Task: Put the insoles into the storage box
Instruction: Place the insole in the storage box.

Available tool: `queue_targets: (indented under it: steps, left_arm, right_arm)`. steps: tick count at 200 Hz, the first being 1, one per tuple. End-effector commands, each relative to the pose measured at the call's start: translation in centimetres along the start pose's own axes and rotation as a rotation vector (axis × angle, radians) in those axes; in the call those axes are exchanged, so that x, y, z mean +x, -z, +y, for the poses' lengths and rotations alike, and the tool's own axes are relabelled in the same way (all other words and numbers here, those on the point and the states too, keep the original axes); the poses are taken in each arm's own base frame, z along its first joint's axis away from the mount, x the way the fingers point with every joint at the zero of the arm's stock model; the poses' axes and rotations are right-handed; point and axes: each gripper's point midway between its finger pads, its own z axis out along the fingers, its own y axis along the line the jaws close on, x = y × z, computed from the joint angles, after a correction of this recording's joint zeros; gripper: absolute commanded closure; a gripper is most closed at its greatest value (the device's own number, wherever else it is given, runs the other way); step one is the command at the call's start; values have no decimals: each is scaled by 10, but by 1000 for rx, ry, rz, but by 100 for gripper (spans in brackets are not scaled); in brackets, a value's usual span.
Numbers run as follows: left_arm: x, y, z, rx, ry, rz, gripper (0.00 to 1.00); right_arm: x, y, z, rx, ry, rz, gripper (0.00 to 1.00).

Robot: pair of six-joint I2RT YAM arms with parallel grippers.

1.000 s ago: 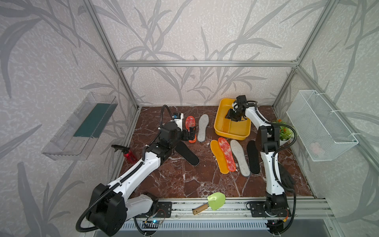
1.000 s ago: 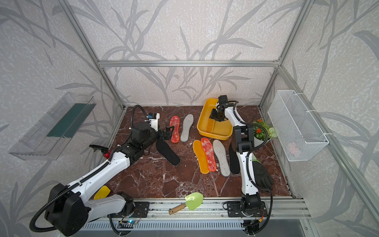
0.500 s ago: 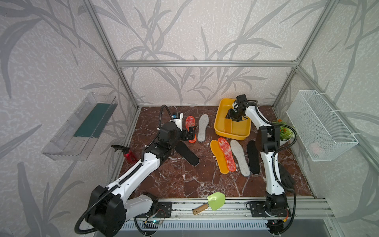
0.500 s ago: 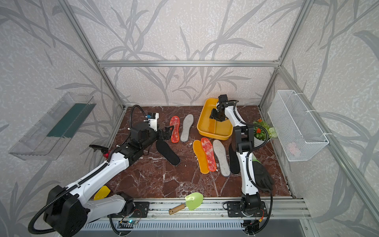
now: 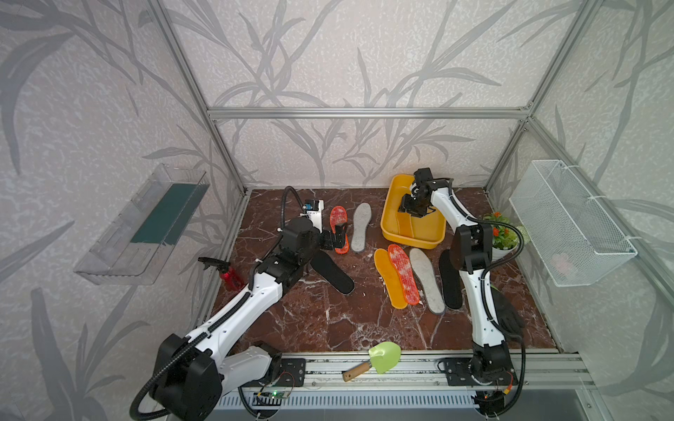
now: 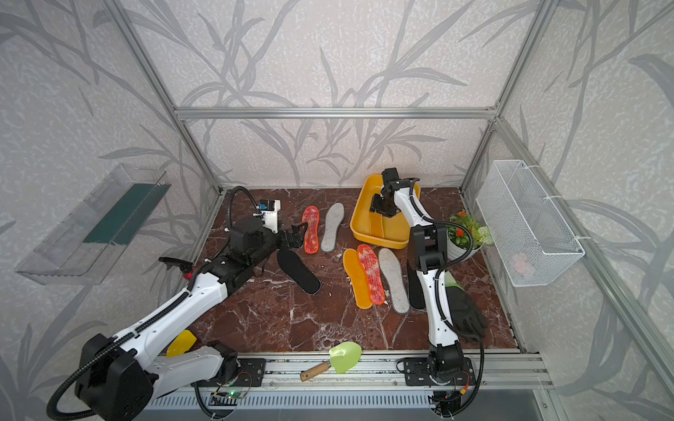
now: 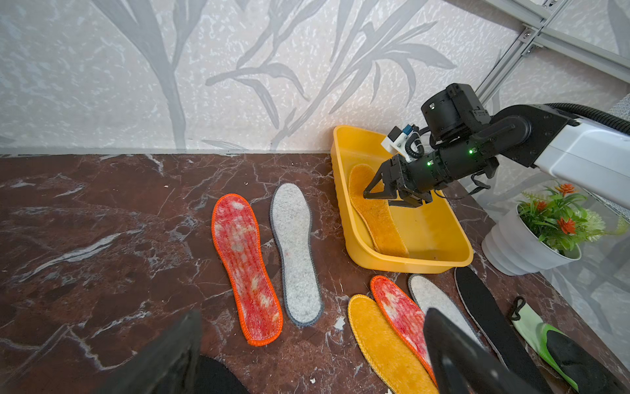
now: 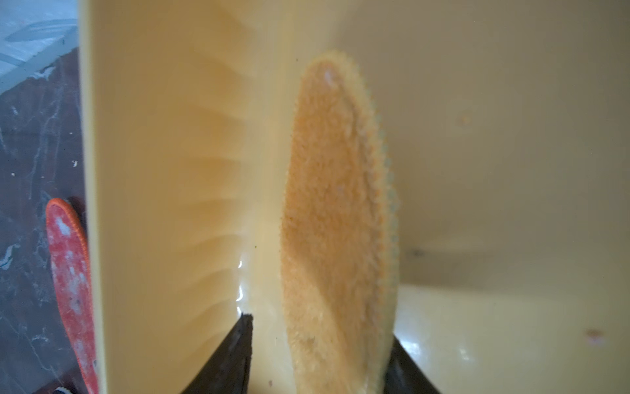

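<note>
We see the right gripper hanging inside the storage box, which stands at the back of the marble-patterned table, close to the wall. Its jaws stand apart. One yellow-orange insole lies in the box along the side nearer the left arm, tilted up against that wall. In the right wrist view the black fingers flank this insole. We see a clear gap on one side, while the other finger sits right at the insole's edge, and we cannot tell whether it touches.

The left gripper is well above the table, jaws spread wide with nothing between them, just beside the heel end of the red-white insole. A grey felt insole lies parallel just beside that one. A black insole lies slanted on the table, one end under the left arm's wrist.

In front of the box four more lie flat, side by side: the other yellow-orange insole, the other red-white insole touching it, the other grey felt insole and the other black insole, which sits close against the right arm in both top views.

We also see a potted plant beside the box, a black glove near the right arm's base, a green trowel on the front rail and a red spray bottle at the table's left edge.
</note>
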Motion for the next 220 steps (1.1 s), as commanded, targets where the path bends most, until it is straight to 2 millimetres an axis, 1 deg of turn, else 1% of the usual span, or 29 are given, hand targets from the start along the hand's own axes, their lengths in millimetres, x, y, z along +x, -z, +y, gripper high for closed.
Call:
queue_targets:
  steps: [1, 35, 52, 61, 132, 173, 205, 220]
  left_arm:
    - [-1, 5, 1, -3, 8, -8, 1]
    - [-1, 5, 0, 4, 11, -7, 1]
    - [-1, 6, 0, 6, 10, -7, 1]
    - [-1, 6, 0, 4, 9, -8, 1]
    - [0, 5, 0, 3, 11, -6, 1]
    - [0, 5, 0, 3, 12, -3, 1]
    - [0, 5, 1, 0, 12, -2, 1]
    - [1, 3, 1, -1, 13, 3, 1]
  right_arm:
    - [7, -5, -13, 56, -44, 29, 46]
    - [10, -2, -20, 105, -56, 37, 43]
    - [10, -1, -20, 112, -47, 36, 37]
    - [11, -1, -21, 122, -42, 36, 36]
    - [7, 11, -22, 172, 13, 27, 32]
    - [17, 22, -21, 183, 49, 67, 32]
    - [30, 32, -22, 228, 100, 103, 33]
    - [35, 33, -21, 243, 127, 116, 33]
